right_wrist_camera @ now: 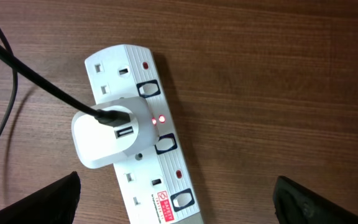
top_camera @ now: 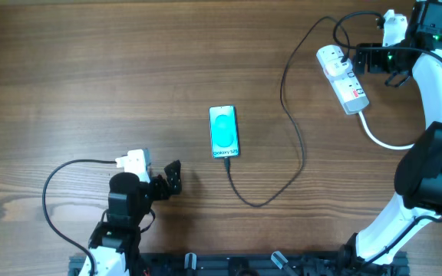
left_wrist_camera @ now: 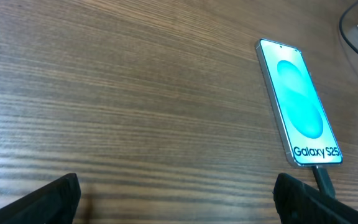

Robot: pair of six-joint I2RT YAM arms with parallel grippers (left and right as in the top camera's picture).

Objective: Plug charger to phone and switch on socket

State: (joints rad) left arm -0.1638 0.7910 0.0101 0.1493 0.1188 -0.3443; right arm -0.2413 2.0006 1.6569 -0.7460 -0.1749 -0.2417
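Note:
The phone (top_camera: pixel 223 132) lies flat mid-table with its cyan screen up; it also shows in the left wrist view (left_wrist_camera: pixel 300 102). The charger's black cable (top_camera: pixel 300 153) runs from the phone's near end in a loop to the socket (top_camera: pixel 342 77) at the far right. Its connector tip (left_wrist_camera: pixel 322 178) sits in the phone's port. In the right wrist view the cable (right_wrist_camera: pixel 36 81) enters a white adapter (right_wrist_camera: pixel 104 143) plugged into the socket (right_wrist_camera: pixel 138 68), and a red light (right_wrist_camera: pixel 161 118) glows beside it. My left gripper (top_camera: pixel 173 178) (left_wrist_camera: pixel 179 208) is open and empty, left of the phone. My right gripper (top_camera: pixel 359 60) (right_wrist_camera: pixel 179 208) is open above the socket.
The socket's thick white cord (top_camera: pixel 382 140) curves off toward the right arm's elbow. The charger cable's upper loop (top_camera: pixel 286 73) lies left of the socket. A black rail (top_camera: pixel 229 264) runs along the table's near edge.

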